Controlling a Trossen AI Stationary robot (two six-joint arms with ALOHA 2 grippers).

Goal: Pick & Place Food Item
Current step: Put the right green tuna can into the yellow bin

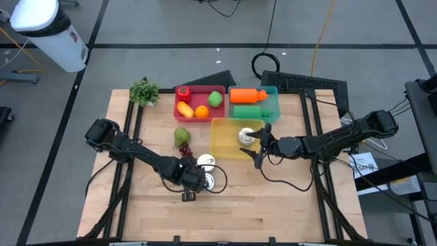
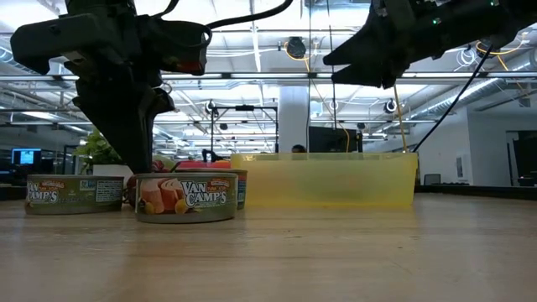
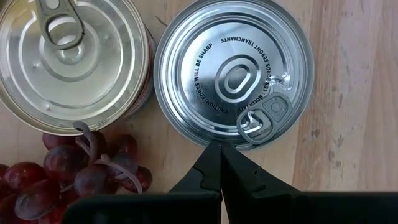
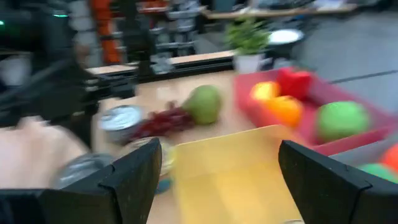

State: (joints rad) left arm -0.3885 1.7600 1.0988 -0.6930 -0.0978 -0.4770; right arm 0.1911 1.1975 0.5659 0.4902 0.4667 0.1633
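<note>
The left end effector (image 1: pixel 193 183), fingers pressed together, hovers just at seven o'clock of a can (image 1: pixel 216 179), while the right end effector (image 1: pixel 258 145) spreads above the yellow bin (image 1: pixel 225 140).

A large open lab hall: exposed ceiling trusses (image 2: pixel 252 80), strip lights, monitors (image 2: pixel 25 157) behind the wooden table (image 1: pixel 273 205).
</note>
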